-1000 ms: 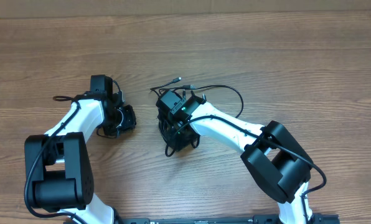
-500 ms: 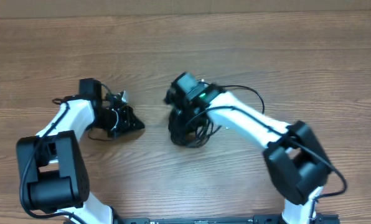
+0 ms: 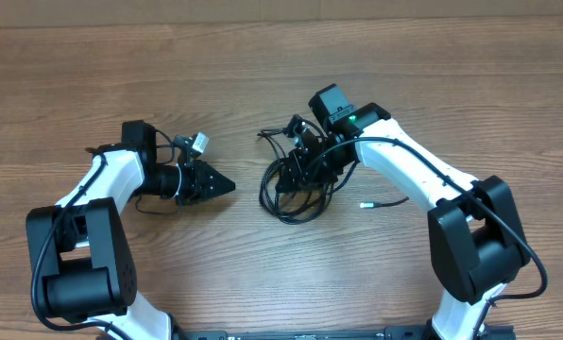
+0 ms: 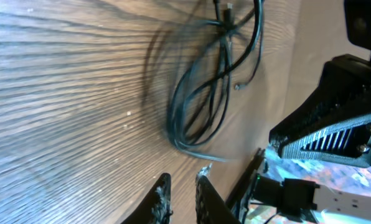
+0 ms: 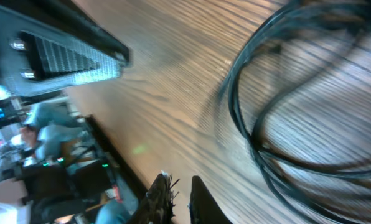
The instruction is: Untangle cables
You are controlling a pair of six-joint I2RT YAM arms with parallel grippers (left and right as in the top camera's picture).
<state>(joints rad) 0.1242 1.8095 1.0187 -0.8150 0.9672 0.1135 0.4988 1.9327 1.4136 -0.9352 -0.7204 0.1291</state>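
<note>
The cables (image 3: 283,194) lie in a tangled black loop on the wood table, right of centre. One loose end with a silvery tip (image 3: 365,203) trails off to the right. My right gripper (image 3: 298,170) reaches down-left above the tangle. In the right wrist view its jaws (image 5: 180,176) stand nearly together with nothing visible between them, and the cable loop (image 5: 233,99) is ahead and to the right. My left gripper (image 3: 232,184) points right at the tangle from a short gap away. Its jaws (image 4: 184,176) are shut and empty, with the cables (image 4: 188,144) just ahead.
The table (image 3: 281,57) is bare wood grain. The white left arm (image 3: 107,175) and right arm (image 3: 404,165) curve in from the front corners. The table's front edge and dark equipment beyond it (image 5: 61,174) show in the wrist views.
The right gripper rose and moved slightly toward the far side, leaving the silvery-tipped end stretched out. The left gripper turned to point right at the tangle.
</note>
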